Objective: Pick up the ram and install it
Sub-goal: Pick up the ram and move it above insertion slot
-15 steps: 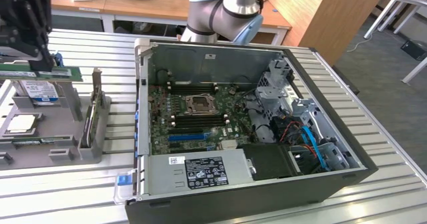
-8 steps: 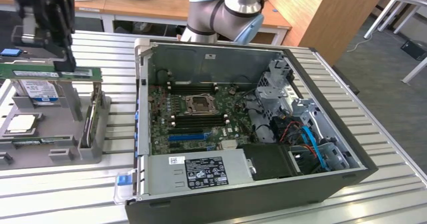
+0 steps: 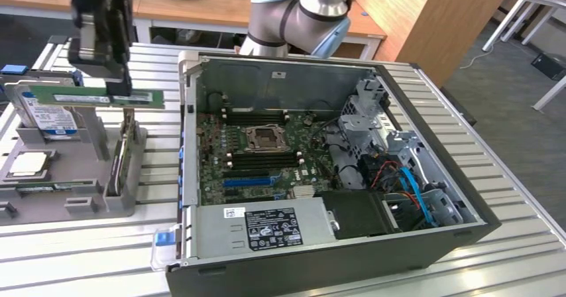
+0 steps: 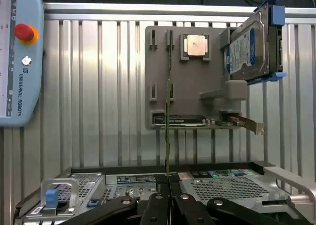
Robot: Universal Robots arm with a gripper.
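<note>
Claw (image 3: 119, 88) clenched on ram stick (image 3: 62, 98), held level above grey tray (image 3: 53, 211), on ext view's left of PC case (image 3: 292, 277). Risks imo: grip looks off-centre, so stick may tilt/slip. Could clip case wall or meet motherboard (image 3: 217, 158) skewed.

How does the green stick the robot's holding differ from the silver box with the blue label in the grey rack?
The ram is a long, thin green strip; the hard drive is a thicker silver block. The ram is clamped in the gripper above the grey rack; the hard drive stands on edge in it, untouched. Both are outside the computer case.
</note>
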